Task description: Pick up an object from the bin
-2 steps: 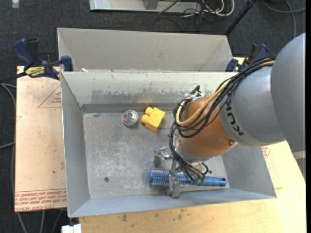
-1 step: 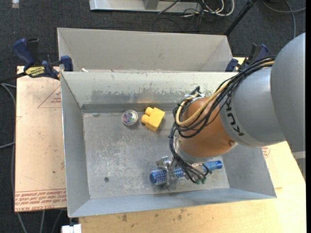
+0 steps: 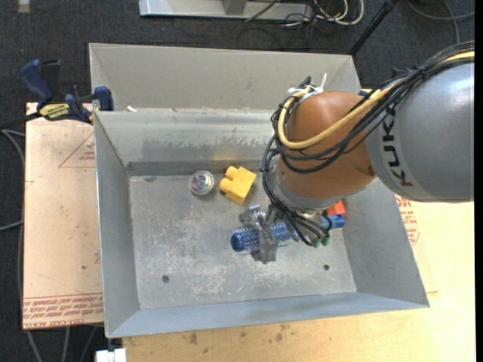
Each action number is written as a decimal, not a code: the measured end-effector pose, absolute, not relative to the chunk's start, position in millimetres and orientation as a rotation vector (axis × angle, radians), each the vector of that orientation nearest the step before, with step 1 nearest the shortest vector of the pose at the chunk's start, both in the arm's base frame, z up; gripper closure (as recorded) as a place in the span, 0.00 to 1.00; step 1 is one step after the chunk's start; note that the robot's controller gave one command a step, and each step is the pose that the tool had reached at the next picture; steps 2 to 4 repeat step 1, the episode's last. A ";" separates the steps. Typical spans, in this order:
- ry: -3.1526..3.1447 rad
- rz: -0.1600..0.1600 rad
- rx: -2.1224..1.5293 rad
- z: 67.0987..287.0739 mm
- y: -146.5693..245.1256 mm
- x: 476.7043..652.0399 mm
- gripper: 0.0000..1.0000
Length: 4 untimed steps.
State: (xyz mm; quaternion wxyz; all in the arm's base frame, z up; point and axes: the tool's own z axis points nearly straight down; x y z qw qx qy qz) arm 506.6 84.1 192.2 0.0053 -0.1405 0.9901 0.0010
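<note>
Here, main risk: the gripper (image 3: 264, 243) sits low on the blue ridged roller (image 3: 243, 240), and a round body lying on its side may roll away across the bin (image 3: 189, 270) floor if it is touched off-centre.
Cause of a slip: the ridges give an uneven surface, so a grip that lands on a ridge crest rather than square across the body may twist the roller out on the lift.
Cause of a miss: the gripper covers the middle of the roller, so a closing that is slightly too high may scrape over the top and come up with nothing.
Crowding risk: low; the yellow block (image 3: 237, 184) and the small round silver thing (image 3: 201, 183) lie well apart from the roller, toward the back wall.
Nearer clutter: 2 small pieces, 1 red and 1 blue (image 3: 336, 212), lie under the arm's orange cover, near enough for a sideways drift to nudge them.
Jaws: I cannot tell whether they are spread or pressed together.
Roller's look: short blue cylinder, ridged all round, lying on its side.
Roller's place: on the floor of the bin, right of the middle, under the gripper, with its left end poking out.
</note>
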 end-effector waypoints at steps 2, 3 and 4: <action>2.891 0.000 -1.202 294.0 133.4 611.4 1.00; 2.891 0.000 -1.202 294.0 133.4 611.4 1.00; 2.891 0.000 -1.202 294.0 133.4 611.4 1.00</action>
